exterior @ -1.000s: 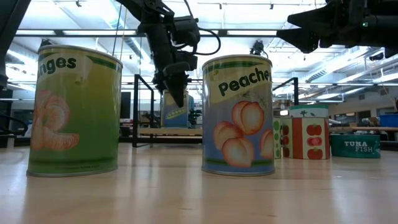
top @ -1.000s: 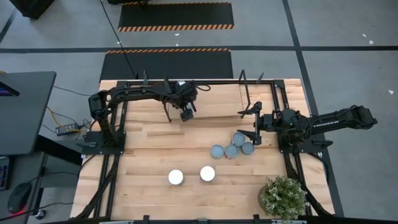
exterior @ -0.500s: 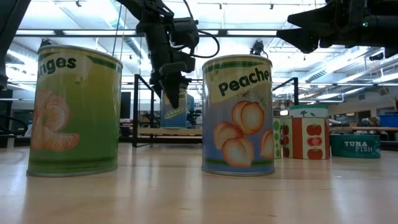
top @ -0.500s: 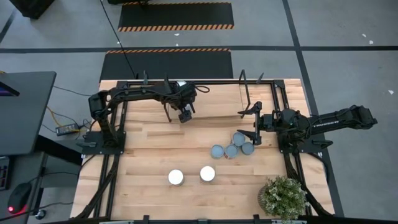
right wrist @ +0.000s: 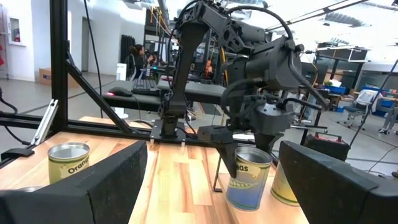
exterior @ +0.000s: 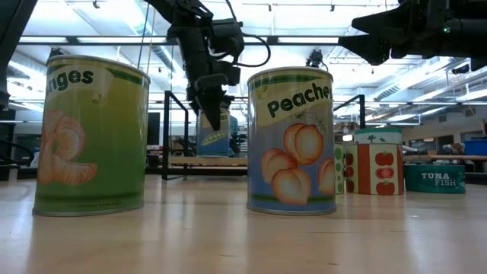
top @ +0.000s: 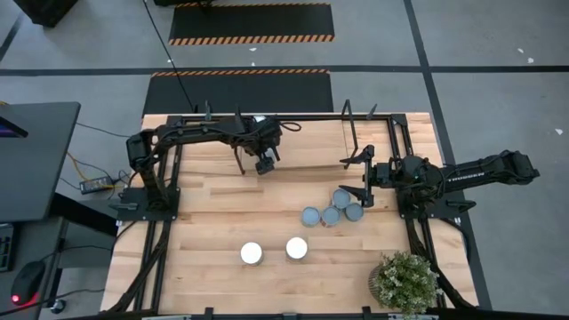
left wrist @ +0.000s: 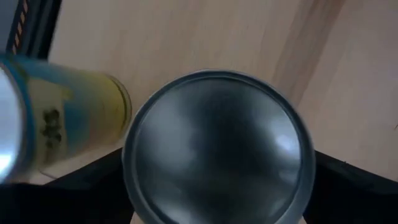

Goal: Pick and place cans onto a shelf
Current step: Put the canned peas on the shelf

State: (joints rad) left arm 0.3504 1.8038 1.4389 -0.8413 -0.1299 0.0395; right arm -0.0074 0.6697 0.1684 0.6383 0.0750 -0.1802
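My left gripper (top: 265, 165) clamps a can (left wrist: 214, 146) above the shelf (top: 302, 142). I should lower it level beside the standing can (left wrist: 68, 124), then release. My right gripper (top: 360, 178) waits open.

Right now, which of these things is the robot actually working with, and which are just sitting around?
Part of the job:
- can held in the left end effector
- grey cans
- white-topped cans
- shelf
- right end effector, waiting above the grey cans

Just there:
- potted plant
- table
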